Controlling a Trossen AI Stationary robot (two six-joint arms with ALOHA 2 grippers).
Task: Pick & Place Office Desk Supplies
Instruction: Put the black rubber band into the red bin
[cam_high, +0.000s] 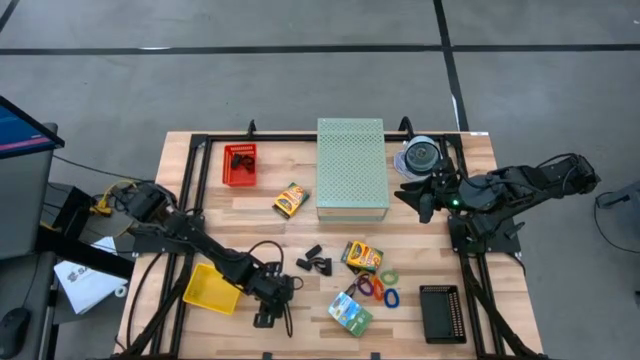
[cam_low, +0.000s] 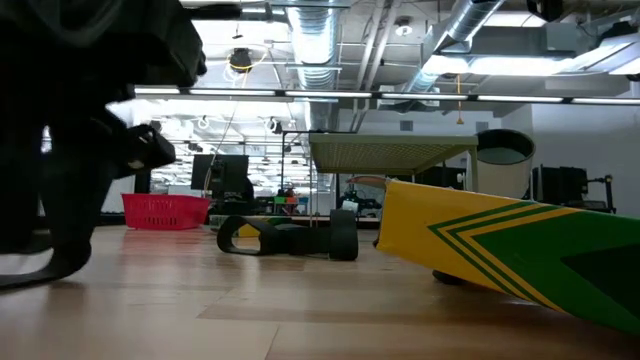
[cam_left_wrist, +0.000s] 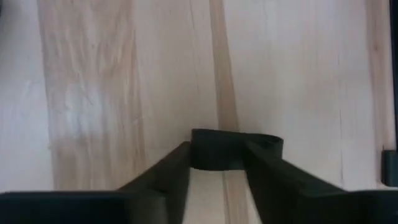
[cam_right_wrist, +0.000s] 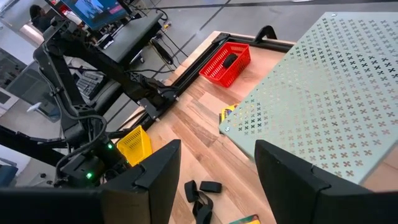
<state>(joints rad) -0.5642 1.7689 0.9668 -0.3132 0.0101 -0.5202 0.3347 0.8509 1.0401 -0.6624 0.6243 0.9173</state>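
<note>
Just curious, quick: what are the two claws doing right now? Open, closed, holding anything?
Left gripper: closing around a black clip on the table.
Right gripper: open, empty, held beside the pale green box.

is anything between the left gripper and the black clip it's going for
Nothing visible. In the left wrist view the left gripper already has its fingers on either side of the black binder clip, down on the bare wooden table. The right gripper waits beside the pale green perforated box.
</note>
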